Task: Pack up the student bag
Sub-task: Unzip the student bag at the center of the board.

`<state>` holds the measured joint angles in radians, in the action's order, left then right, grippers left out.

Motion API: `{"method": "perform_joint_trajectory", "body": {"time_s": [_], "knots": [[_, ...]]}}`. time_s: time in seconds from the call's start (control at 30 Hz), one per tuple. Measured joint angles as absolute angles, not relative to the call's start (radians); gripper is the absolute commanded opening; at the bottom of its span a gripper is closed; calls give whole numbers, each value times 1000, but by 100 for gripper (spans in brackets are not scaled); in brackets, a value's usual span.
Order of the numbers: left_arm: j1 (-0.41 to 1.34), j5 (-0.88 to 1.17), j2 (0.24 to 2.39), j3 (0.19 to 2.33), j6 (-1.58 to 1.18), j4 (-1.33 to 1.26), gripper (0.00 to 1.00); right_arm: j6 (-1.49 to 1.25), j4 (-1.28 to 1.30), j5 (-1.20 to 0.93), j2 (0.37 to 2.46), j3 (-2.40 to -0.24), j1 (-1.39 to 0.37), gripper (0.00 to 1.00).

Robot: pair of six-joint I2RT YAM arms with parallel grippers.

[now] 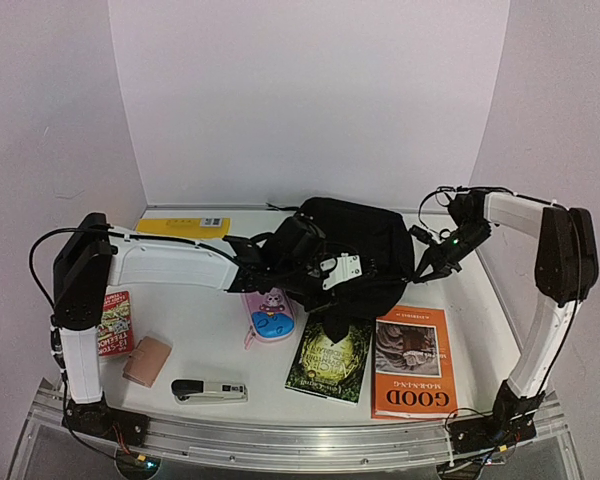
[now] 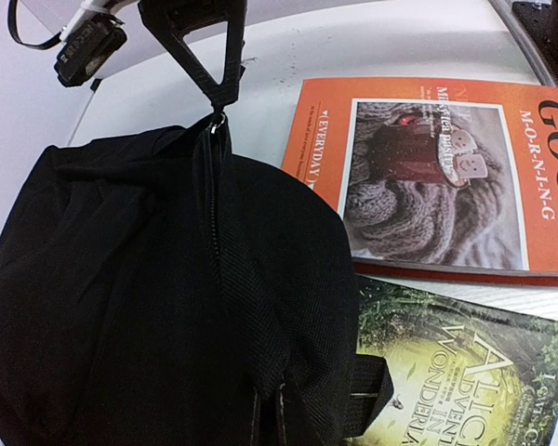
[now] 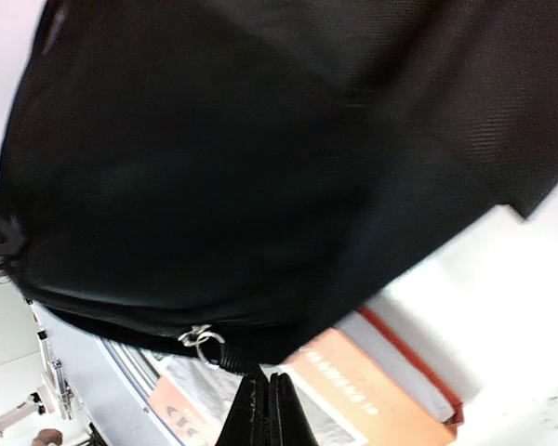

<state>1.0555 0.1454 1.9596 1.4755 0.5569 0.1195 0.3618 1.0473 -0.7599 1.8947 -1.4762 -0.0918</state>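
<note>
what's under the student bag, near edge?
The green Alice book runs under the student bag; its far-left part is covered. The orange Good Morning book looks overlapped at one corner too. Anything deeper beneath is hidden by the fabric.

**A:** Left wrist view: student bag [image 2: 121, 297] is cropped at the left and bottom edges. Green book [image 2: 465, 372] is partly covered by it, and orange book [image 2: 418, 177] is cut off at the right.

**B:** Right wrist view is blurred, so print on the orange book can't be read. Right gripper [image 3: 266, 386] is clipped by the bottom edge.

**A:** Top view: pink pencil case [image 1: 270, 320] is probably partly hidden under left arm [image 1: 170, 262].
</note>
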Motion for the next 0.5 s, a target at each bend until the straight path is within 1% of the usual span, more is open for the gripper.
{"method": "perform_joint_trajectory", "body": {"time_s": [0.23,0.5], "knots": [[1056,144,1930,1429,579,102,0,385,1054,-737,2036,-1568,-33,0],[1056,130,1911,1398,602,69,0,380,1093,-767,2091,-1625,-12,0]]}}
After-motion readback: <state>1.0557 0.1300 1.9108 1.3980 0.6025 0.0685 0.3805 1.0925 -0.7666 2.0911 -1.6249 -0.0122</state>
